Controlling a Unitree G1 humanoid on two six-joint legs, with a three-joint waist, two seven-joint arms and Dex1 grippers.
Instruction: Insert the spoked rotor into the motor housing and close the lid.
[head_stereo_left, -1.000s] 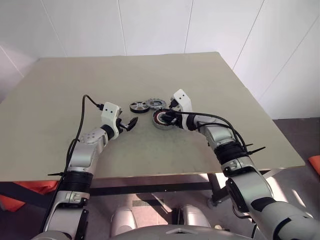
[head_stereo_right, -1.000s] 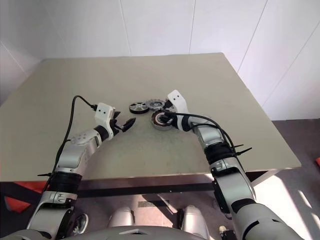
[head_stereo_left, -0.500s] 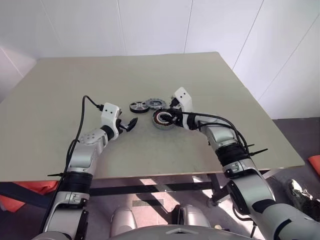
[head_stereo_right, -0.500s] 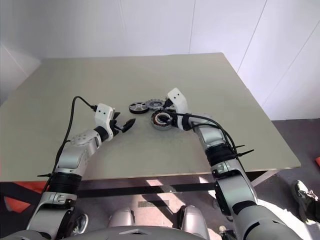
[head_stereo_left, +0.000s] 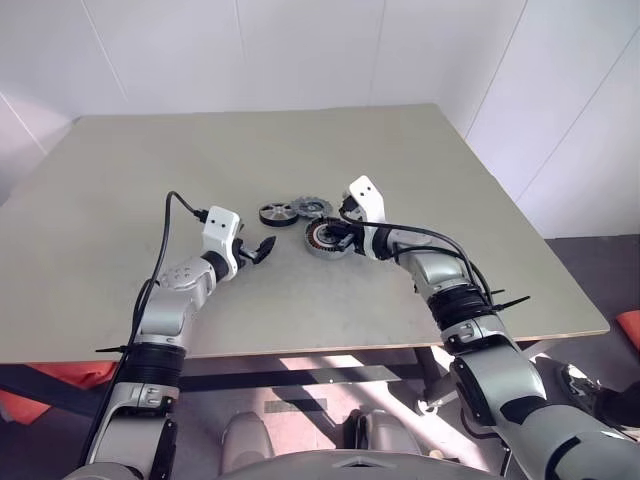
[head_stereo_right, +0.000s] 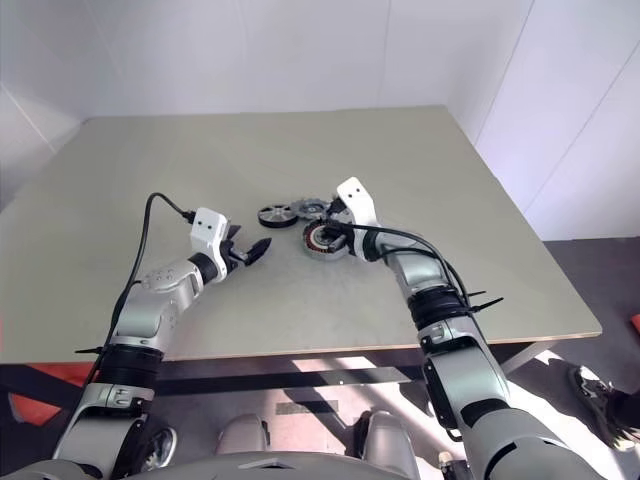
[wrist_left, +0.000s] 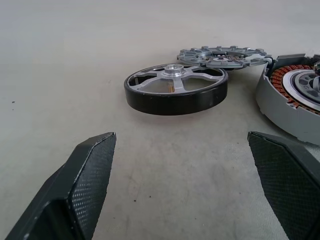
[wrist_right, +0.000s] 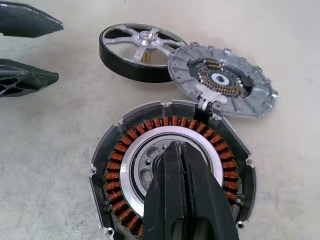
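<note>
Copper rings glowing inside the motor housing (head_stereo_left: 326, 238), middle of the tan surface (head_stereo_left: 300, 310). Spoked rotor (head_stereo_left: 278, 214) just beside the housing, on the left gripper's (head_stereo_left: 262, 248) side; lid (head_stereo_left: 312, 207) touching the housing's far rim.

From the left wrist: gripper spread wide, empty, aimed at the rotor (wrist_left: 176, 89) near the housing.

From the right wrist: right gripper (wrist_right: 184, 165) now pinched fully together over the housing's centre, holding nothing. A quarter open a second ago, closed since. Probably meant to steady the housing. Rotor not in yet, lid (wrist_right: 222, 80) not on.
</note>
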